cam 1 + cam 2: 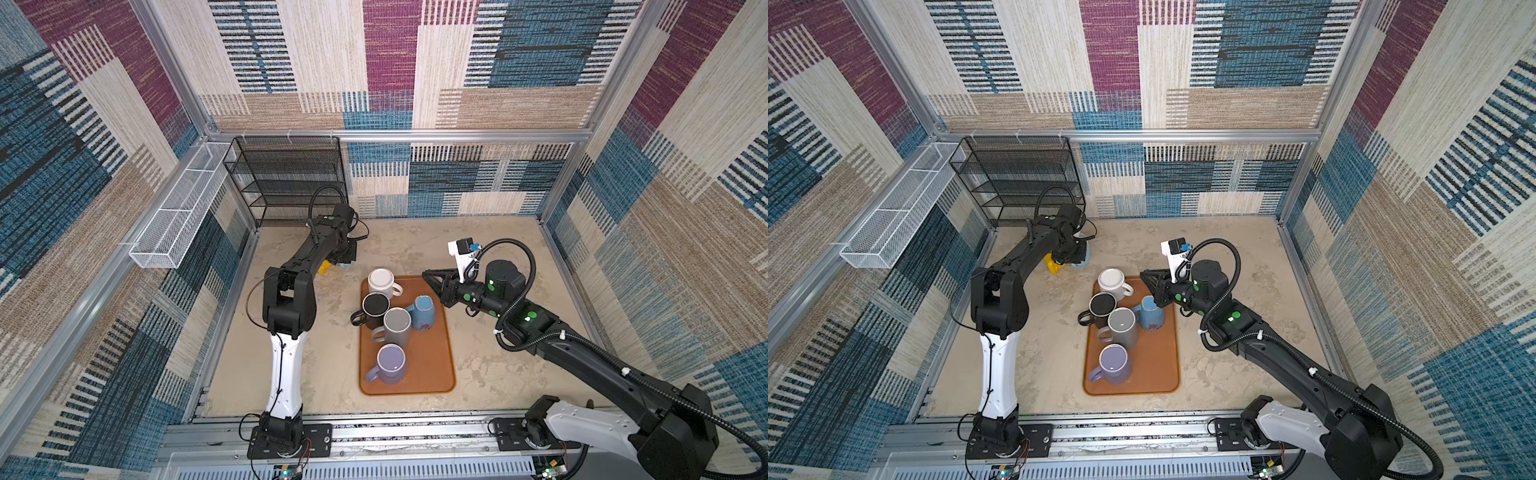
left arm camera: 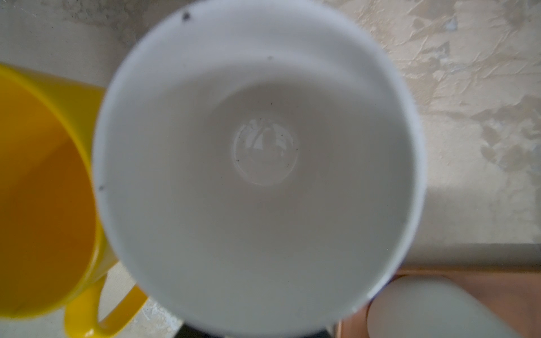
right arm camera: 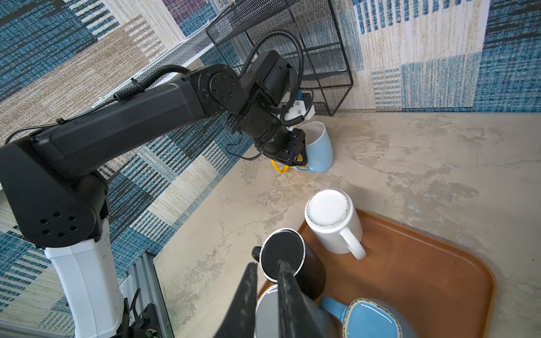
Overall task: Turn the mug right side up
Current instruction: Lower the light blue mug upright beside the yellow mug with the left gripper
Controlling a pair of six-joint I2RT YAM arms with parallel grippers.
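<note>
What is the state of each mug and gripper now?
light blue mug, upright
yellow mug, upright
white mug, upside down
black mug, upside down
gray mug, upside down
purple mug, upside down
speckled blue mug, upside down
right gripper, part open, empty
left gripper, part open

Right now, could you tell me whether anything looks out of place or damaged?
Nothing looks spilled or broken. The light blue mug, off the tray beside the yellow mug, has small dark specks on its white rim and inside in the left wrist view: dirt or chips, I cannot tell.
</note>
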